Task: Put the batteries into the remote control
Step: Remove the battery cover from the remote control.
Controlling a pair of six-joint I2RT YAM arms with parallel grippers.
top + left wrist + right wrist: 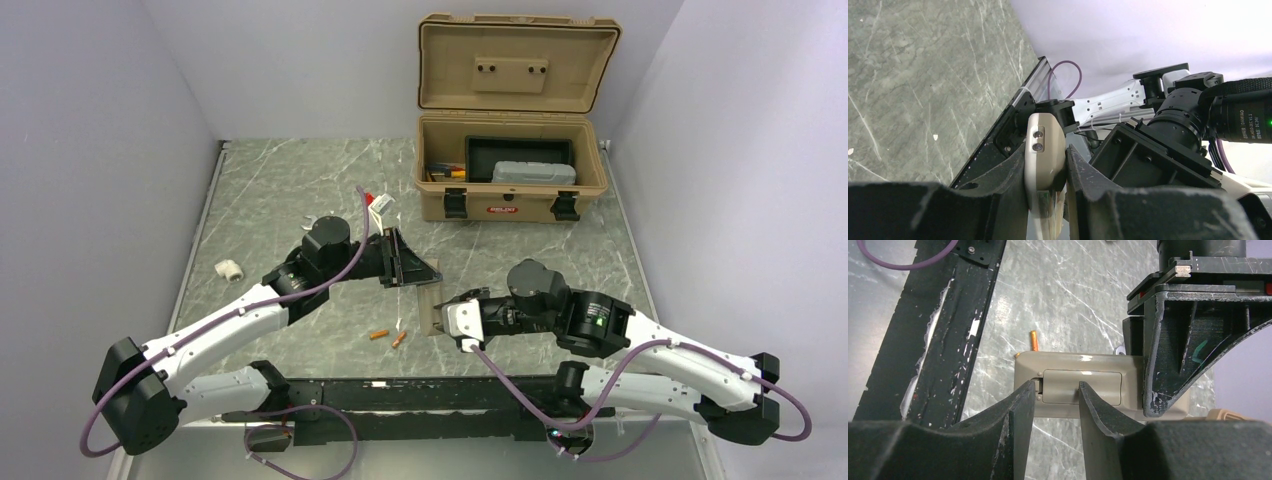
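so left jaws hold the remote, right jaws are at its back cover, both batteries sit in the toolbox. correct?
No. The batteries aren't in the toolbox; both lie on the table just ahead of the arm bases, as the top view shows. The rest stands: left jaws hold the remote, right jaws at its back cover.

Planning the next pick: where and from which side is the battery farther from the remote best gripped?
Probably take that battery at mid-length, straight down from above, closing across its thin body. It lies flat on the table, and the other battery is close beside it.
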